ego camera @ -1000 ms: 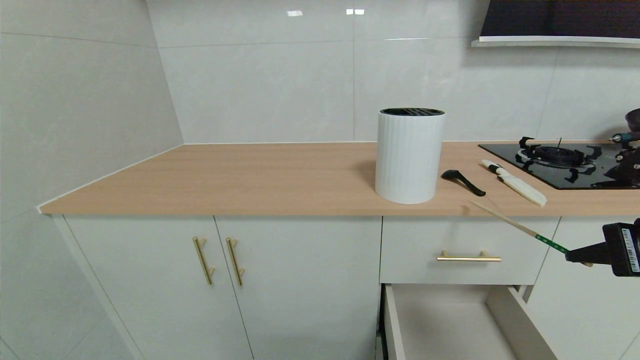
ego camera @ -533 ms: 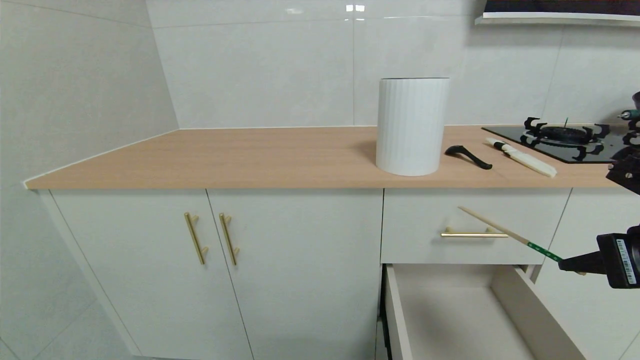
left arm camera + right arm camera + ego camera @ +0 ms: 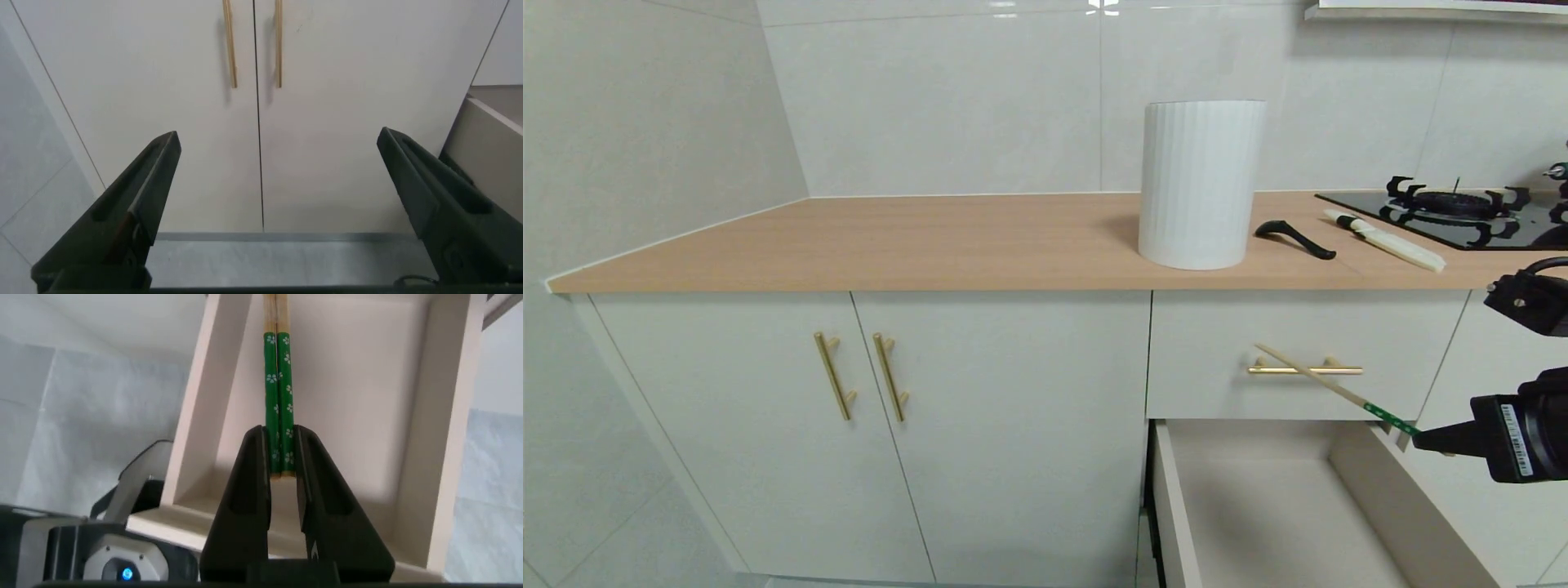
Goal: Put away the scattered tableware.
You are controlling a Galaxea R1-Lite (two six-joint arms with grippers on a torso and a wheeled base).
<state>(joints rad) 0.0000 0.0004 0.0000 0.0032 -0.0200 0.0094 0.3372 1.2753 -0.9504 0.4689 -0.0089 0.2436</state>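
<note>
Two chopsticks (image 3: 278,359), pale wood with green patterned upper ends, sit clamped side by side between the closed fingers of the right gripper (image 3: 1421,439). The grip is at the green ends. The bare tips slant up and away from the gripper toward the robot's left. There they cross in front of the gold handle (image 3: 1305,370) of the closed drawer (image 3: 1201,359).

Directly beneath and just ahead of that gripper is the open drawer (image 3: 1170,498), pulled out below the closed one. Its pale inside lies under the chopsticks, which hang over it without touching it.

Above the gripper runs the wooden countertop (image 3: 931,245). A cream-bladed knife (image 3: 1388,239) lies on it nearly straight above the gripper. A black utensil (image 3: 1294,238), which looks like a spoon, lies just beside the knife on the robot's left. Next over is the tall white ribbed holder (image 3: 1201,184), standing upright, near the utensil but apart from it. The black stove (image 3: 1445,216) sits beyond the knife, toward the wall.

The left gripper (image 3: 278,151) is held low with its two dark fingers spread wide apart and nothing between them. It faces the white cabinet doors (image 3: 343,122) and their pair of gold handles (image 3: 230,45). A strip of grey floor (image 3: 270,257) lies below the doors, and the corner of the open drawer is off to the gripper's side.
</note>
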